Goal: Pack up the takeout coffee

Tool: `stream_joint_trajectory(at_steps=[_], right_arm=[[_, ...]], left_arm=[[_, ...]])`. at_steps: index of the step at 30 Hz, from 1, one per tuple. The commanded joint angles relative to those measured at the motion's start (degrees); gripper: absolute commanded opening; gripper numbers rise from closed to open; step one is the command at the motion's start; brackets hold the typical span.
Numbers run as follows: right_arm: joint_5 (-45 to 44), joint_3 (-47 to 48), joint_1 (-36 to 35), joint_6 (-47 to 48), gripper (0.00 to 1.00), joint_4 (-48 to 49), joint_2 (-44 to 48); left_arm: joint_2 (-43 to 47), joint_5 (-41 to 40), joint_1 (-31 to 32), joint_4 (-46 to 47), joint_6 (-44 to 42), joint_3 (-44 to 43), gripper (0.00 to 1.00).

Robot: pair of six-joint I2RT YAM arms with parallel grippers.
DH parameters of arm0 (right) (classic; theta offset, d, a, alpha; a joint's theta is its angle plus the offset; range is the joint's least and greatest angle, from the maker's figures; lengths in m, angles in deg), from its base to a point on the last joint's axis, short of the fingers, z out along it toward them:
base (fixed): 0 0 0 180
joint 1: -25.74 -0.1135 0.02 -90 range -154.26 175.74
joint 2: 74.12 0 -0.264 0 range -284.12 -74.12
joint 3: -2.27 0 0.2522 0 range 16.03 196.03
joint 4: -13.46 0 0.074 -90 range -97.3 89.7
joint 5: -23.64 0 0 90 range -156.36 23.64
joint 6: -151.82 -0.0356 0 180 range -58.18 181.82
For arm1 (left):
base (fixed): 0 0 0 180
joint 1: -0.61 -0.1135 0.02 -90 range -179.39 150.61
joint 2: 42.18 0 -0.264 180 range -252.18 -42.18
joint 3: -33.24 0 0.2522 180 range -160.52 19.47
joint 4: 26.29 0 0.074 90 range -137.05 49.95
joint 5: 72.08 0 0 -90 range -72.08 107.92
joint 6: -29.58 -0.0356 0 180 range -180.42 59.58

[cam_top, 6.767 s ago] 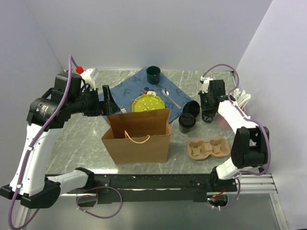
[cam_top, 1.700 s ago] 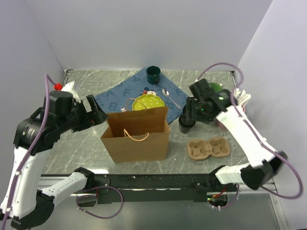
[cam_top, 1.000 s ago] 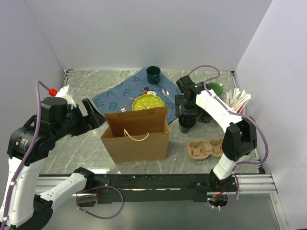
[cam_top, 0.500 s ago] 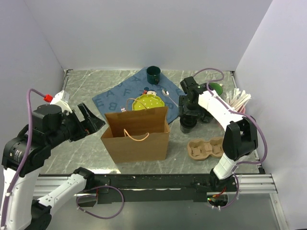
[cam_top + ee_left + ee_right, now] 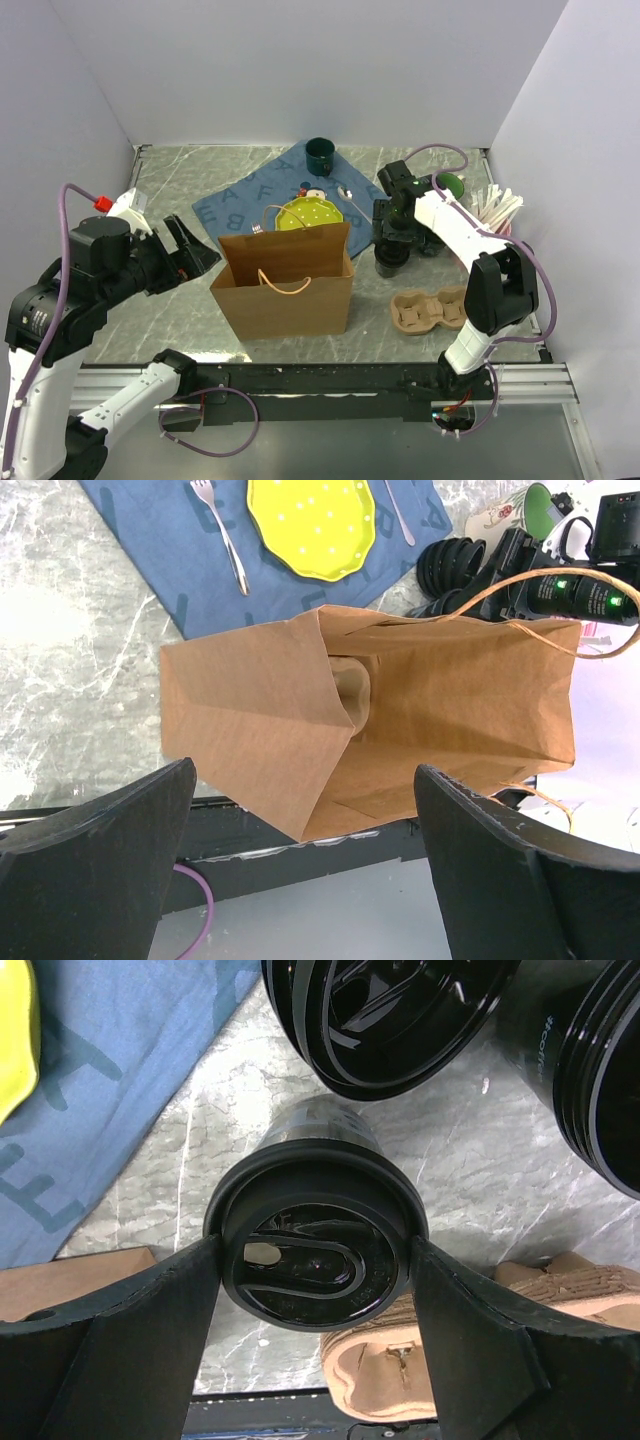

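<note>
Right pincer (image 5: 315, 1295) pinching takeout coffee cup (image 5: 315, 1250) at lid rim, my fingers touching both sides. Cup upright on marble table (image 5: 480, 1180), just beside pulp carrier (image 5: 400, 1360). Second cup (image 5: 400, 1010) just behind it, third cup (image 5: 600, 1070) off to side. Left pincer (image 5: 305, 780) spread wide, hovering over open paper bag (image 5: 460, 710).

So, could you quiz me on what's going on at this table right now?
1. True or false: the brown paper bag already holds a cup.
2. What sits between the right gripper's fingers? A: dark green ceramic mug; B: small black lidded cup; C: metal spoon.
3. How many cups are in the brown moulded-pulp carrier?
Key: 1 false; 2 B; 3 none.
</note>
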Motion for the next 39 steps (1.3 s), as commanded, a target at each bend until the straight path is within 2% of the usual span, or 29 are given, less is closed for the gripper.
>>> stream_joint_trajectory(at_steps=[1, 7, 15, 19, 22, 26, 29, 34, 37, 38, 39], right_arm=[[1.29, -0.93, 0.56, -0.91, 0.8, 1.74, 0.62], [1.82, -0.93, 0.56, -0.47, 0.69, 1.3, 1.32], [1.64, 2.4, 0.38, 2.6, 0.62, -5.63, 7.99], [1.38, 6.61, 0.03, 4.27, 0.6, -9.67, 12.13], [1.55, 11.18, -0.67, 6.03, 0.59, -13.19, 14.68], [2.96, 18.83, -2.42, 8.67, 0.58, -17.5, 16.53], [4.63, 26.3, -5.49, 10.69, 0.58, -19.96, 17.41], [4.8, 41.06, -13.14, 11.83, 0.57, -22.87, 17.32], [6.21, 46.78, -15.6, 11.84, 0.56, -22.87, 17.41], [6.91, 47.75, -15.87, 11.66, 0.56, -22.52, 17.67], [8.4, 48.37, -16.14, 11.83, 0.56, -20.61, 18.72]], left_arm=[[-0.3, 0.57, 0.11, 0.62, -1.29, -1.14, 0.97], [-0.65, -0.92, 0.11, 0.62, -1.65, -0.96, 0.99], [-2.58, 2.05, 0.11, 4.3, -3.75, 1.76, 0.88], [-2.94, 4.52, 0.11, 7.64, -3.93, 4.39, 0.8], [-3.29, 5.14, 0.2, 9.05, -5.16, 6.68, 0.79], [-5.66, 4.44, 0.11, 8.89, -8.23, 5.9, 0.66], [-8.21, 0.59, 0.2, 7.39, -10.25, 4.05, 0.61], [-11.81, -1.45, 0.2, 7.74, -12.9, 2.29, 0.56], [-13.22, -0.67, 0.11, 8.62, -13.6, 1.68, 0.44], [-13.48, -0.4, 0.11, 8.62, -13.69, 1.07, 0.32], [-14.01, 0.56, 0.11, 8.62, -13.6, 0.54, 0.27]])
